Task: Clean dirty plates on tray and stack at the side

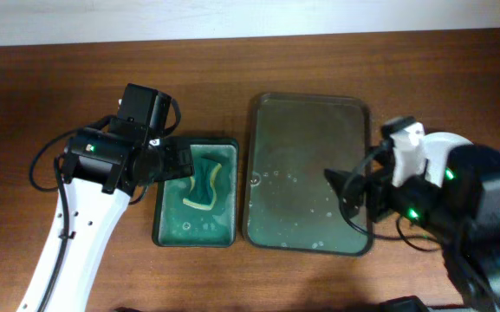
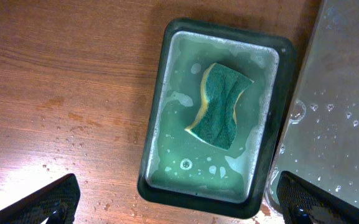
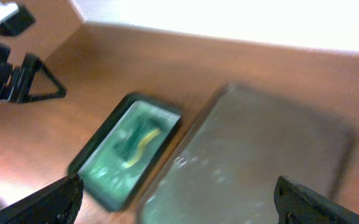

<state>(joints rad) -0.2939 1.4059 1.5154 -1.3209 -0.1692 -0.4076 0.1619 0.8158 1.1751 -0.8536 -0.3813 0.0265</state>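
Note:
The dark grey-green tray (image 1: 308,130) lies mid-table, wet, with nothing on it; it also fills part of the right wrist view (image 3: 254,155). A white curved rim (image 1: 447,140) shows right of the tray, mostly hidden by my right arm; it looks like a plate, though I cannot tell how many there are. My right gripper (image 1: 347,195) hangs over the tray's right edge, open and holding nothing (image 3: 185,199). My left gripper (image 1: 176,163) hovers above the basin's edge, open wide and holding nothing (image 2: 179,208).
A small green basin (image 1: 159,227) of soapy water sits left of the tray, and a green and yellow sponge (image 2: 219,106) lies in it. Water drops speckle the wooden table (image 2: 61,99) beside the basin.

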